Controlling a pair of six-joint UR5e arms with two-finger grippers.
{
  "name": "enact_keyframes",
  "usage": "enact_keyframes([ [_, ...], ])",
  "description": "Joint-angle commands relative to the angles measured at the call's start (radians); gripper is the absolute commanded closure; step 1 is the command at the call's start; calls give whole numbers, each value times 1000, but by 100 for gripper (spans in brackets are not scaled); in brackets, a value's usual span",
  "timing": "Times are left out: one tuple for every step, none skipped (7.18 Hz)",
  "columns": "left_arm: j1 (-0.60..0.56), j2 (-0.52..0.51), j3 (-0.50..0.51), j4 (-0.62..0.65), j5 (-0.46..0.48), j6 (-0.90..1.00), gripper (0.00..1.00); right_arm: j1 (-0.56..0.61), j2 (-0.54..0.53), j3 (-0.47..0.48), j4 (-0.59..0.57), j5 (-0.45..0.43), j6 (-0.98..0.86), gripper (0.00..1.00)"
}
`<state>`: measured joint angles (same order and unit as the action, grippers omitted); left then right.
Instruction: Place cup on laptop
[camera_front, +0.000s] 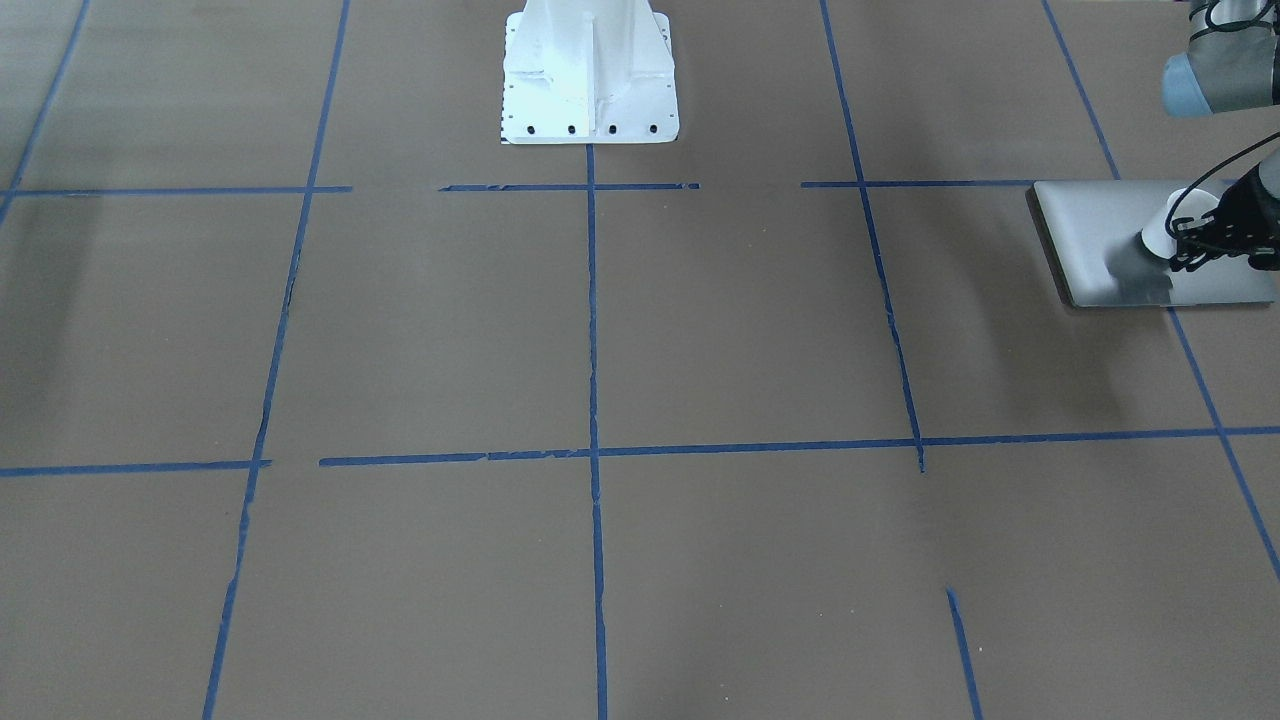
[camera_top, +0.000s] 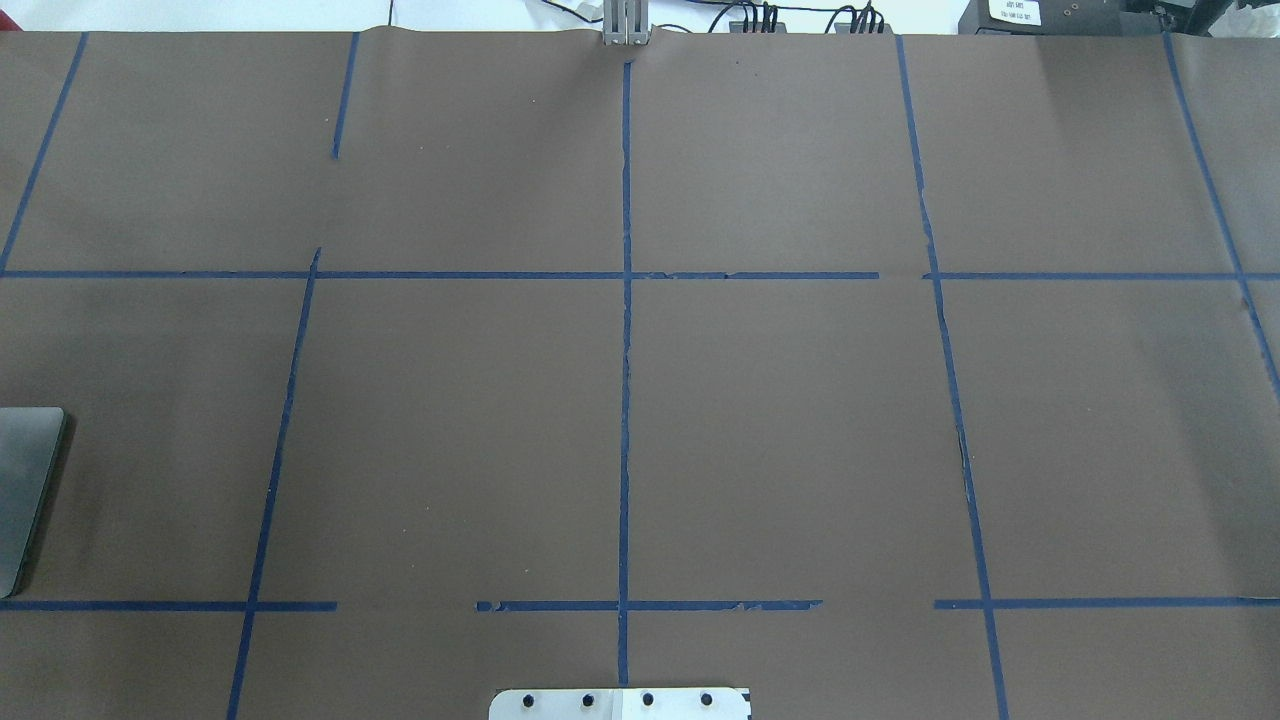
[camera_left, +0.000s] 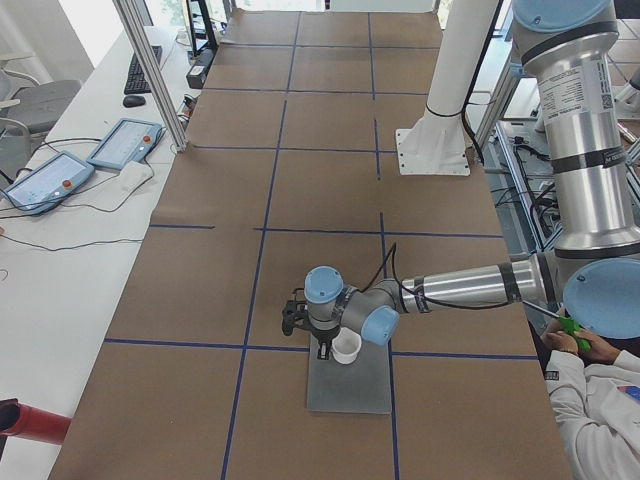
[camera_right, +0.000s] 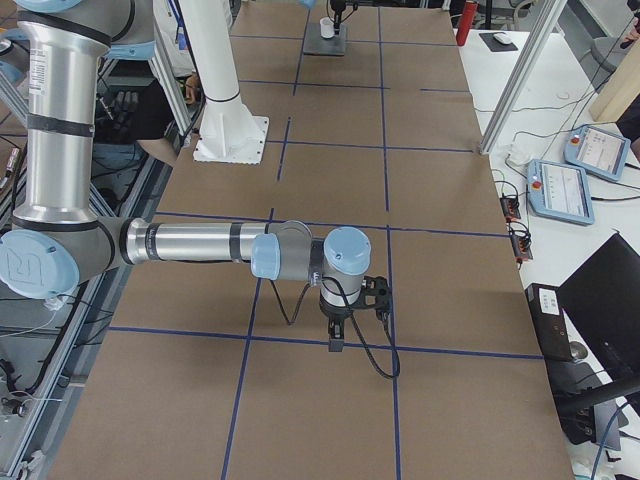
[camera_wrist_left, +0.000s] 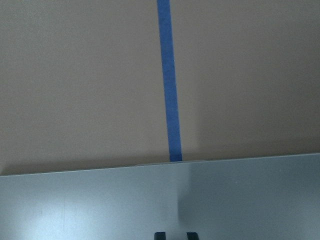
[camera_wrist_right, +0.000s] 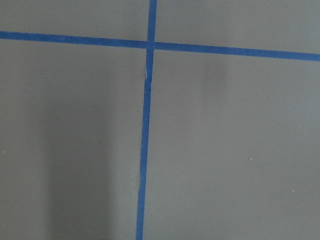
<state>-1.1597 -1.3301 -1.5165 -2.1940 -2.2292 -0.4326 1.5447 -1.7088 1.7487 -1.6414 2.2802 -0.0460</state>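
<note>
Facing the robot, the left end effector (camera_front: 1188, 252) came in from the edge, clamped on the white cup (camera_front: 1163, 232) and holding it upright on the laptop (camera_front: 1095, 230) (a shadow lay on the lid). From the left end, that arm stretched low across the brown counter (camera_left: 320, 180). From the right end, the right end effector (camera_right: 336, 342) pointed down at blue tape (camera_right: 300, 338); open or closed, I could not tell.

Matt brown paper (camera_top: 800, 400); smooth, seemingly metal laptop (camera_front: 1092, 222)

Left hand (camera_front: 1195, 248) seemingly on cup (camera_front: 1165, 228) (right hand (camera_right: 335, 345) high)
</note>
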Motion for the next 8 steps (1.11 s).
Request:
enact_keyframes([
  [2,-8,4,-3,-1,0,75,0,0,0,0,1,0,0],
  [2,-8,7,-7,-36,2,60,0,0,0,0,1,0,0],
  [0,-8,16,-27,-44,0,55,0,0,0,0,1,0,0],
  [2,-8,37,-55,-44,0,48,0,0,0,0,1,0,0],
  [2,-8,50,-79,-46,0,40,0,0,0,0,-1,0,0],
  [0,-8,33,-82,-50,-1,3,0,0,0,2,1,0,0],
  [-1,-6,10,-78,-117,0,0,0,0,0,0,1,0,0],
  [-27,-6,-25,-72,-133,0,0,0,0,0,0,1,0,0],
])
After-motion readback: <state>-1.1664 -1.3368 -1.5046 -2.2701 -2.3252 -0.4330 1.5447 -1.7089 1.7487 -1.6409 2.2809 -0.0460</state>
